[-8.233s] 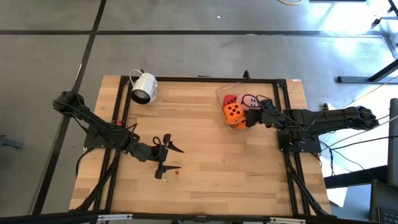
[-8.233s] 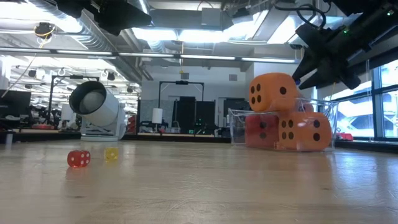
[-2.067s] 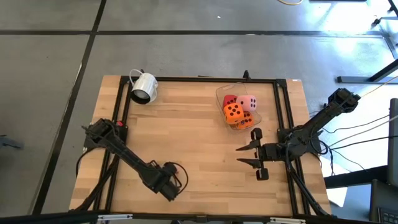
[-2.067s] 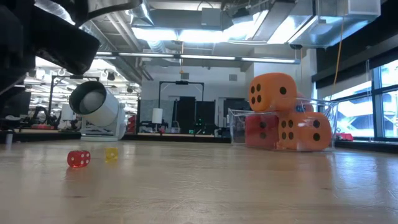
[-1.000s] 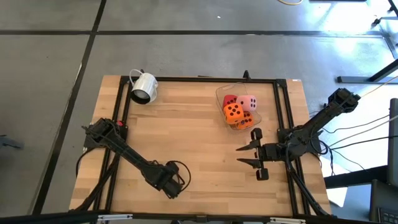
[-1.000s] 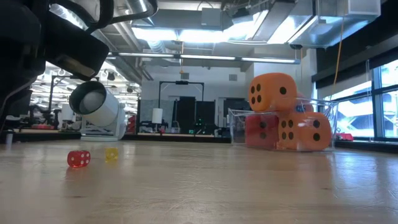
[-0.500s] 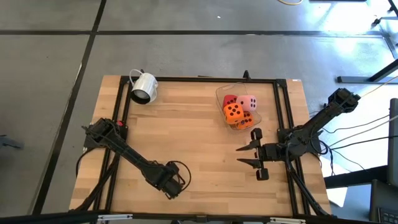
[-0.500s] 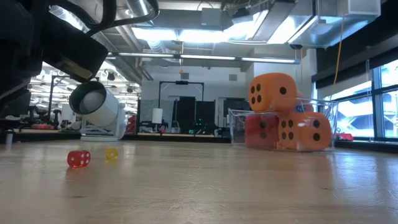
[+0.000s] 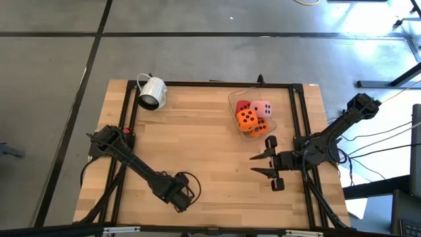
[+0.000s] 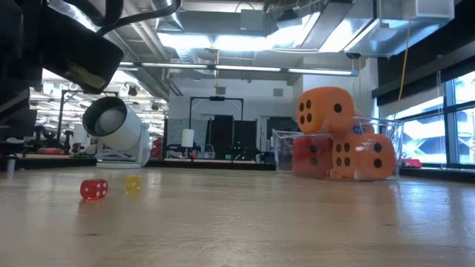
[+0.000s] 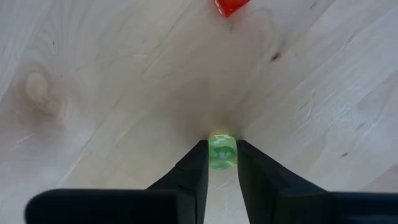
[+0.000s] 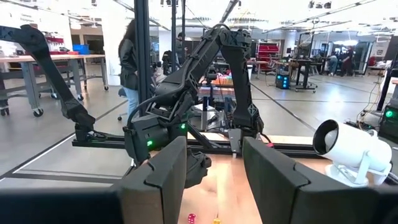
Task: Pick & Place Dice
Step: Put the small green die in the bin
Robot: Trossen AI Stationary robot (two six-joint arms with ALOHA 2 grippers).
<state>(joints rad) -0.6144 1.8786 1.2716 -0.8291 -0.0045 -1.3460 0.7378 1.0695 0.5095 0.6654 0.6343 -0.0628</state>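
Observation:
The dice, an orange one, a pink one, a red one and a second orange one, are piled in a clear container at the far right. My left gripper is low over the table's near left part, shut on a tiny yellow-green cube. A tiny red cube lies just beyond it. My right gripper hovers open at the right and points toward the table's left, with nothing between its fingers. My left gripper pinches the tiny yellow-green cube by two opposite sides between its two fingertips. The fingers come from above. The cube appears to sit on the wood.
A white lamp stands at the far left corner. A tiny red cube lies loose on the wood near my left gripper. A black frame runs round the tabletop.

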